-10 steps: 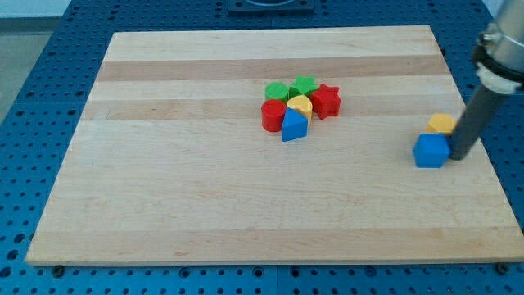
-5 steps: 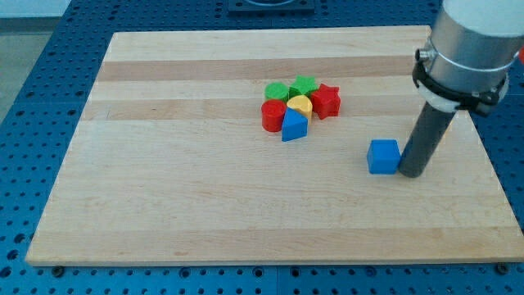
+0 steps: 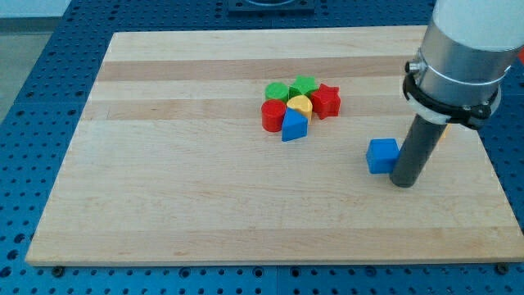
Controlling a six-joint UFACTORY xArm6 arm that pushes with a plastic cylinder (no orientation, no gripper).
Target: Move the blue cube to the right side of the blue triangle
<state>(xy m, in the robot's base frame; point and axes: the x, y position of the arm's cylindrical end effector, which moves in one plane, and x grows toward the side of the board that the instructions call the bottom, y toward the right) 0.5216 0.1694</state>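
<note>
Blue cube (image 3: pixel 382 156) right of blue triangle (image 3: pixel 294 126), apart; my tip (image 3: pixel 403 183) at cube's right

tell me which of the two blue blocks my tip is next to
The blue cube, alone toward the view's right, with my tip just to its lower right. The blue triangle sits farther left, packed against the cluster of red, green and yellow blocks.

A big wooden board (image 3: pixel 205 197) lies on a blue table with lots of little holes (image 3: pixel 33 98). Near the middle of the board, a bit toward 1 o'clock, some small blocks sit bunched up and touching. A red star (image 3: pixel 326 100) is at 3 o'clock in the bunch. A green star (image 3: pixel 304 84) is at 12 o'clock. A green round block (image 3: pixel 277 90) is at 10 o'clock. A red round block (image 3: pixel 273 115) is at 8 o'clock. A yellow heart (image 3: pixel 300 105) sits in the middle.
</note>
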